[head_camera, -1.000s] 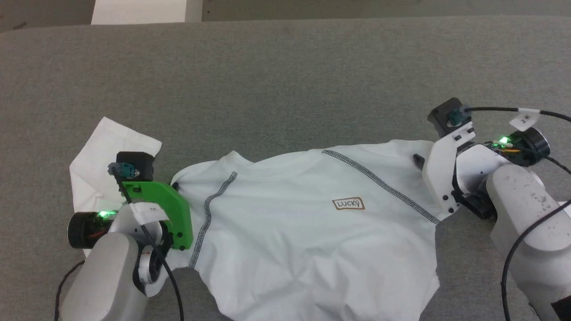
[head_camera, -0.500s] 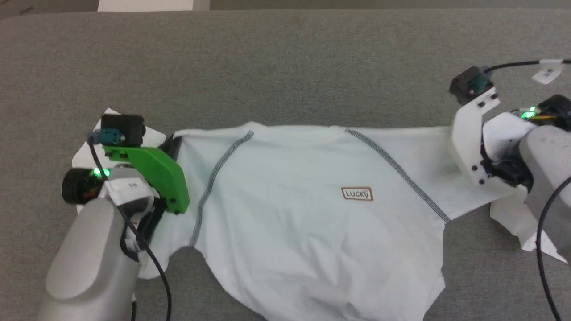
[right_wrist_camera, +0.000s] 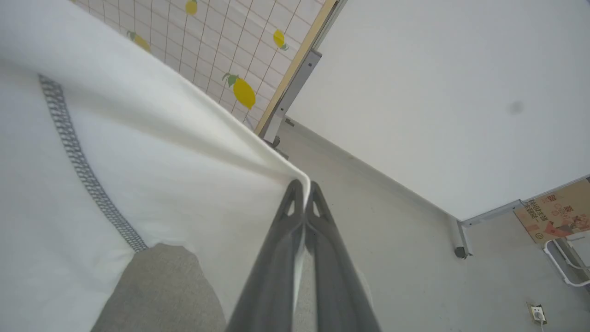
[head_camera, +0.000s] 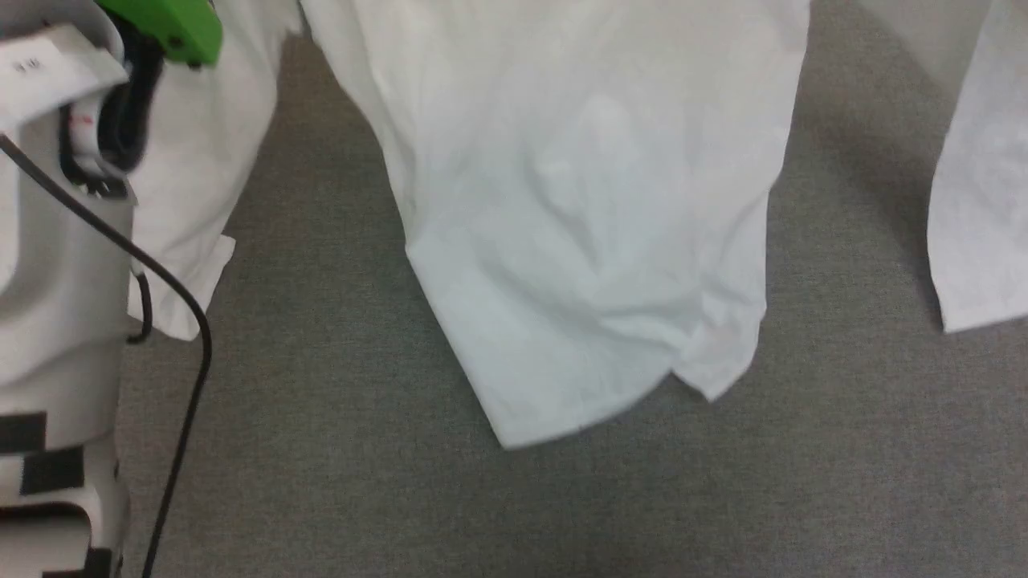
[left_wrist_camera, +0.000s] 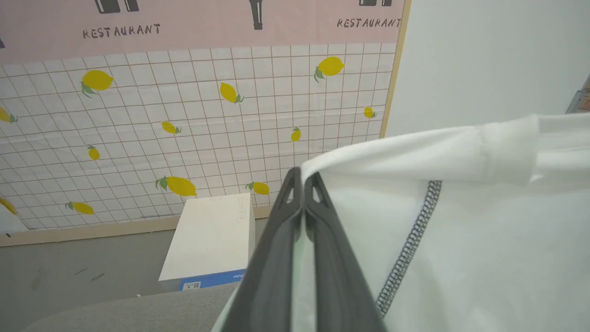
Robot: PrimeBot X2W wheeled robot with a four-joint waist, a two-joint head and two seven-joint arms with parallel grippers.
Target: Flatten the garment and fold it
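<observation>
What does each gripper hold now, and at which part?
Both hold the garment: the left gripper pinches its top edge at one shoulder, the right gripper at the other.

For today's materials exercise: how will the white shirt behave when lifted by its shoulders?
Probably floppy: the shirt hangs in loose folds. Likely light: the left end effector and right end effector hold it by thin pinched edges.
</observation>
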